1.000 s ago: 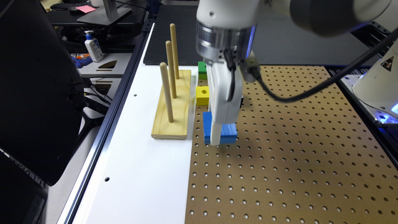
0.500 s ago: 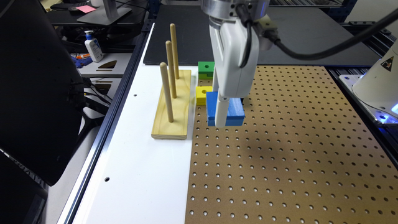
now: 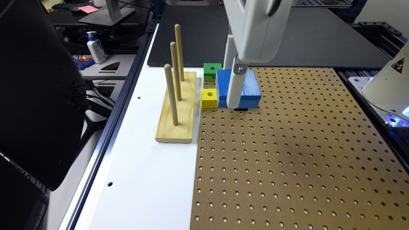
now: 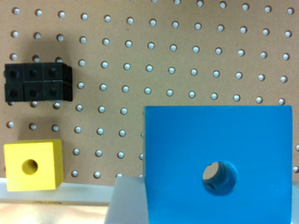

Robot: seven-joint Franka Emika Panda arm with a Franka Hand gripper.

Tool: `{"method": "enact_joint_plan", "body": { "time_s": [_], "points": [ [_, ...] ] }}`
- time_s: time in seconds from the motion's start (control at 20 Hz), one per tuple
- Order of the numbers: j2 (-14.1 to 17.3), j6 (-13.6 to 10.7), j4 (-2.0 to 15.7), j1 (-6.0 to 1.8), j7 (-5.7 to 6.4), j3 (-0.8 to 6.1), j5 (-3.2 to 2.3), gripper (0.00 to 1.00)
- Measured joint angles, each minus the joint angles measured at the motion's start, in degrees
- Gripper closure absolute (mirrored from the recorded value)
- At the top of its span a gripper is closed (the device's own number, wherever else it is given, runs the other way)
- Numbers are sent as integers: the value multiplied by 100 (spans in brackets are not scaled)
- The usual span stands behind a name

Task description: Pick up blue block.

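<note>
The flat square bright-blue block with a round hole (image 3: 247,87) is held clamped, clear of the pegboard, by the white gripper (image 3: 235,95); the small yellow holed cube (image 3: 209,97) lies at its nine o'clock

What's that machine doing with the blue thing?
A robot arm is gripping the blue block between its fingers and holds it off the brown pegboard. A yellow cube and a green block sit beside it, next to a wooden base with three pegs.
</note>
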Motion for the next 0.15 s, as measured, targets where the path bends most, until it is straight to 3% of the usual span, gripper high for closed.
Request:
{"method": "enact_joint_plan", "body": {
  "time_s": [0.15],
  "points": [
    [-79,-60,0,0,0,3,28,100]
  ]
}}
